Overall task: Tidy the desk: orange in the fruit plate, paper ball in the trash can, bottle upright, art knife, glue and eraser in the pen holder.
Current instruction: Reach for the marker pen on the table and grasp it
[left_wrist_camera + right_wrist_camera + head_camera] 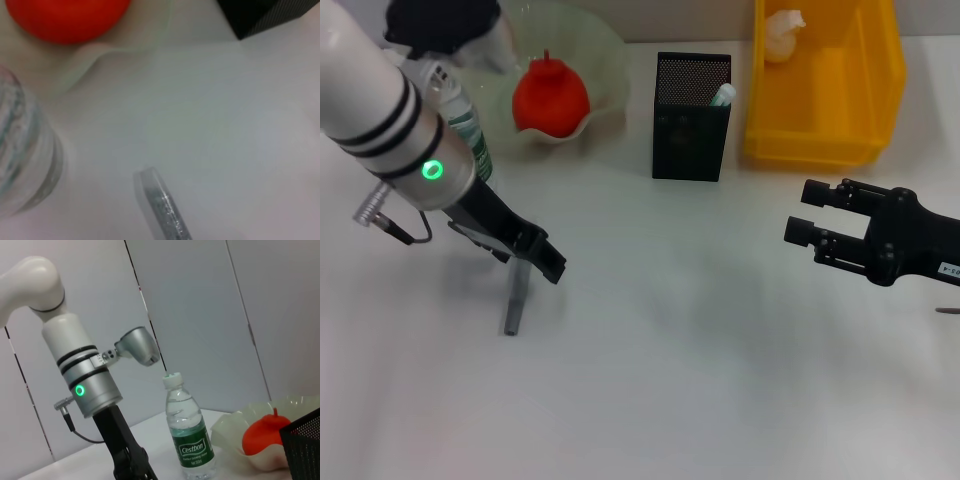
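The grey art knife (514,298) lies flat on the white desk (680,360). My left gripper (546,260) hangs just over its far end; the knife (162,210) also shows in the left wrist view. The orange (550,95) sits in the pale-green fruit plate (610,55). Behind my left arm the bottle (470,135) stands upright. A white paper ball (783,30) lies in the yellow trash can (820,140). A white-green glue tip (722,95) pokes out of the black pen holder (690,125). The eraser is out of view. My right gripper (802,212) hovers open at the right, holding nothing.
The right wrist view shows the upright bottle (189,440), my left arm beside it, the orange (262,437) in its plate and a corner of the pen holder (302,445). The plate, pen holder and trash can line the far edge of the desk.
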Controlling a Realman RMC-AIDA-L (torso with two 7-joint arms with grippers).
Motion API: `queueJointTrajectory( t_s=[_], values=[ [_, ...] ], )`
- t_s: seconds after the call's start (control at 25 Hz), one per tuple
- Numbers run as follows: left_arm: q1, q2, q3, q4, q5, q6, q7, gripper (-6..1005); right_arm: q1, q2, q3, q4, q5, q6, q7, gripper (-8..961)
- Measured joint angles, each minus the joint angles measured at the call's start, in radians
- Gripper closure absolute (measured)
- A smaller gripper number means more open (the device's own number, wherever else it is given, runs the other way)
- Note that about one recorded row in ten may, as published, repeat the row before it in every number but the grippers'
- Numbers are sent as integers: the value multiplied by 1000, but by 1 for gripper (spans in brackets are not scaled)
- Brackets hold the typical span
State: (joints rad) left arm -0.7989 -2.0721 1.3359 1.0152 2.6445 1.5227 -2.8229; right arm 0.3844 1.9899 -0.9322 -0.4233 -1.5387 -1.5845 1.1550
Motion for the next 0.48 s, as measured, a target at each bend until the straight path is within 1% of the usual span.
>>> queueJointTrajectory(
  t_s=[0.16, 0.2, 0.48],
  values=[
    [-13, -1, 16, -32, 12, -31, -3, 260, 0, 0, 4, 0, -6, -4, -2, 314],
    [-21, -3, 24, -56, 19, -53, -5, 260, 0, 0, 4, 0, -6, -4, -2, 314],
    [-27, -3, 49, -92, 35, -98, -12, 306, 1, 0, 4, 0, -8, -6, -3, 314]
  ],
)
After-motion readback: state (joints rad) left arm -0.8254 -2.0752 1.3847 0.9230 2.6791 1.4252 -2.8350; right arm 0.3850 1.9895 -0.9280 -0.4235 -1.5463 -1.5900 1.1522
